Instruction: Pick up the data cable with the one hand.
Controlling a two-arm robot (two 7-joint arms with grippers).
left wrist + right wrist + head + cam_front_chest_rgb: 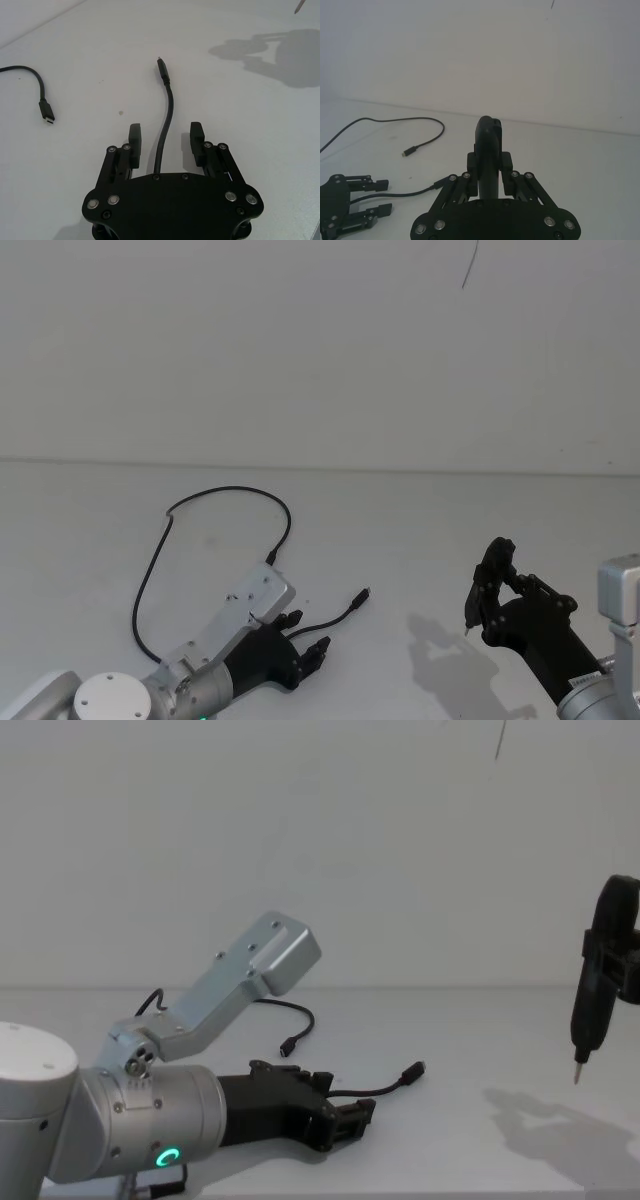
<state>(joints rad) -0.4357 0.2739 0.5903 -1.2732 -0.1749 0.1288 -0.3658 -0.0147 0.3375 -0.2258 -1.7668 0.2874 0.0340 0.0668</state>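
Observation:
The data cable [215,493] is a thin black cord lying in a loop on the white table, with one plug [271,558] beside my left arm and the other plug [363,594] further right. My left gripper [308,633] sits low over the table, open. In the left wrist view the data cable [169,107] runs between the two fingers [134,140] without touching either. The chest view shows the left gripper [345,1115] astride the cord, whose plug [412,1072] lies just ahead. My right gripper [497,575] hovers at the right, shut on a dark pen-like tool [487,145].
The white table [420,530] meets a plain white wall at the back. The pen-like tool's tip [577,1075] hangs above the table at the right, casting a shadow [560,1130].

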